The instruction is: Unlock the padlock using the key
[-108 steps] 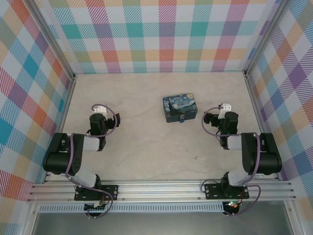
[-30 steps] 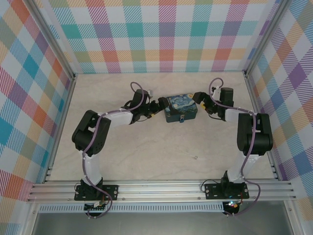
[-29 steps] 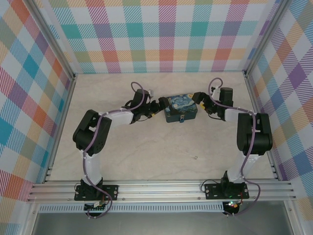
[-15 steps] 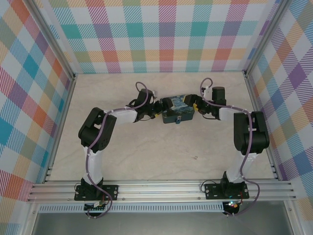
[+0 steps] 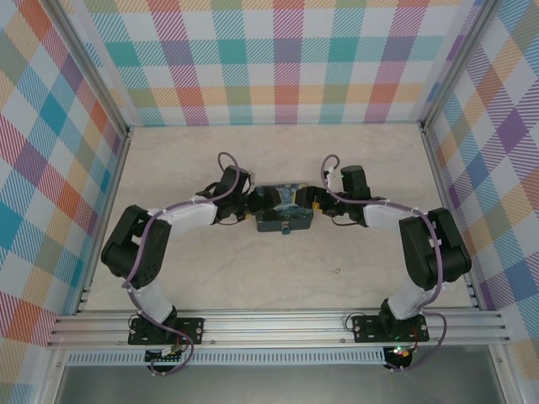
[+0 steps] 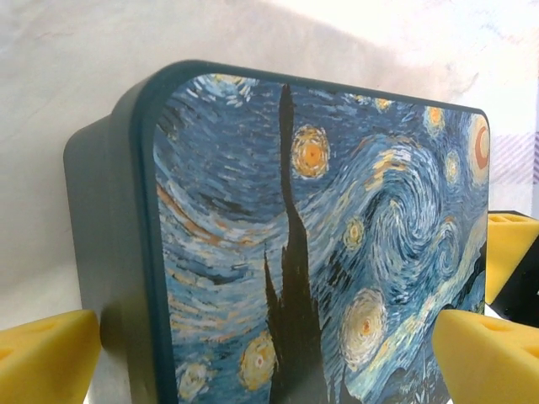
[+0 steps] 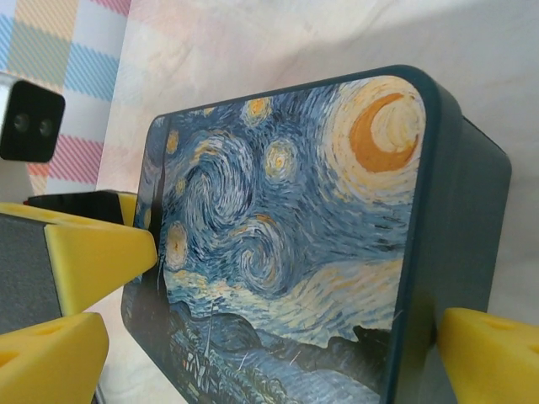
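Top external: left claw (image 5: pixel 255 204) and right claw (image 5: pixel 313 204), wide open, straddle the starry box (image 5: pixel 285 217).

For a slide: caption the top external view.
Left gripper and right gripper straddle the starry-night box; padlock at its front, key apart.

L arm (image 5: pixel 181 215) & R arm (image 5: pixel 383 215) stretch fwd, elbows out, forearms angled inward toward each other. L gripper (image 5: pixel 259 204) & R gripper (image 5: pixel 312 204) face off close together, jaws spread wide, yellow fingertips (image 6: pixel 46 358) apart.
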`<state>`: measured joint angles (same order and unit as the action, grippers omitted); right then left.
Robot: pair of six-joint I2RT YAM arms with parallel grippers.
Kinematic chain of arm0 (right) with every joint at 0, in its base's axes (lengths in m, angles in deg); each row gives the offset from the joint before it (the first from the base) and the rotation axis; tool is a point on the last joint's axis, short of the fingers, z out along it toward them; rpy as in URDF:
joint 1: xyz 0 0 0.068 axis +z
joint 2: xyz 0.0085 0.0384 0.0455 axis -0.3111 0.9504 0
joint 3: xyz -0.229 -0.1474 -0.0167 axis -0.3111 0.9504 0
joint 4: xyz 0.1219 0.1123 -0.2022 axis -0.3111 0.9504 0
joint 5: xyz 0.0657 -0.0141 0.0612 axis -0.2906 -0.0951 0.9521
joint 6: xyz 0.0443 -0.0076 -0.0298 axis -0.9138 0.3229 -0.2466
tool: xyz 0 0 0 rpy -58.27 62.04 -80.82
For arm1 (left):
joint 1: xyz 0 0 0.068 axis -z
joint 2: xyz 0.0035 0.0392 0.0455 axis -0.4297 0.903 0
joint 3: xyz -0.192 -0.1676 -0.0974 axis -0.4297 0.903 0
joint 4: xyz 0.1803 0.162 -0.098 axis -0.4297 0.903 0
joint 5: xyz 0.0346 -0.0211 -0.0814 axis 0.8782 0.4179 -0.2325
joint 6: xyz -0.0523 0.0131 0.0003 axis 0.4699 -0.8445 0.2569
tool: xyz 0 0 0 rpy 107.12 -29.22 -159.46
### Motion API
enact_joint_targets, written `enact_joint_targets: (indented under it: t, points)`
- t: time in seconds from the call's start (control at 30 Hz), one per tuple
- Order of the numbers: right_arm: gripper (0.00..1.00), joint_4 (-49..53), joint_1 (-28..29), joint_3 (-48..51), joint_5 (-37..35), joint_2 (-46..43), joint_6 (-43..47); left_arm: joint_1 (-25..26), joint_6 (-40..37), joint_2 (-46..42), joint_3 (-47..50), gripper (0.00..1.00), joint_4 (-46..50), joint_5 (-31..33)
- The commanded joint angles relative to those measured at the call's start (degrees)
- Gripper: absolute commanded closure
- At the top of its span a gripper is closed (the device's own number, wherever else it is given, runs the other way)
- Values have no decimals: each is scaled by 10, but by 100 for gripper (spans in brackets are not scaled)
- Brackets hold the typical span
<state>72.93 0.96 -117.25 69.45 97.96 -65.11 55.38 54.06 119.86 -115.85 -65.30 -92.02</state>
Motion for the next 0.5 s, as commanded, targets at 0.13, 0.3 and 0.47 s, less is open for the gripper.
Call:
enact_joint_targets:
  t: [0.13, 0.3, 0.47]
  points:
    - [0, -12, 43, 28, -19, -22, -37, -24, -28, -83, 53, 0, 20, 16]
    - [0, 41, 43, 12, -63, -31, -21, -47, -32, -73, 48, 0, 18, 17]
    - [0, 155, 42, -4, -165, -89, 17, -81, -45, -89, 44, 0, 24, 29]
